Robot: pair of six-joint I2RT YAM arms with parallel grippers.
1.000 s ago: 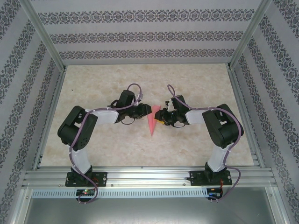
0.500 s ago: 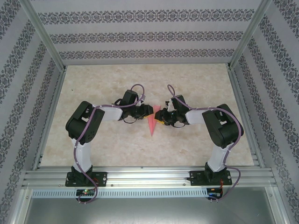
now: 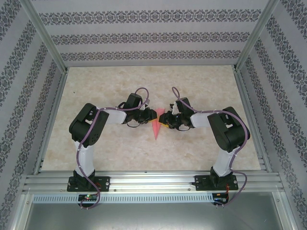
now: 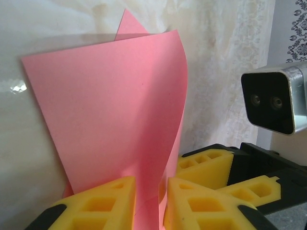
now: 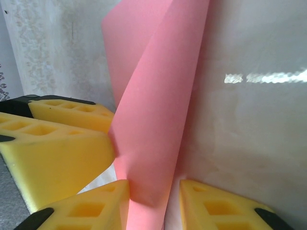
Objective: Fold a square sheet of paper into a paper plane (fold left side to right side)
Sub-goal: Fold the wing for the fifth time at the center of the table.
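The tabletop (image 3: 201, 81) is pale beige with a faint marbled pattern, with metal rails (image 3: 144, 178) along its near edge. A folded pink paper (image 3: 156, 128) rests near its middle. The paper's narrow point faces the near edge and its wider end curls upward.

— What's underneath it all?
— A beige marbled tabletop (image 3: 144, 81).
— And around it?
— Walls papered in grey floral bands: the back wall (image 3: 153, 33) at 12 o'clock, the side walls at 9 (image 3: 24, 96) and 3 (image 3: 288, 96). Aluminium posts (image 3: 43, 33) slant up at 11 and 1.
— Along the near edge?
— At 6 o'clock, a ribbed aluminium rail (image 3: 153, 182), a perforated strip (image 3: 153, 197) just beside it, then a grey panel (image 3: 153, 215).
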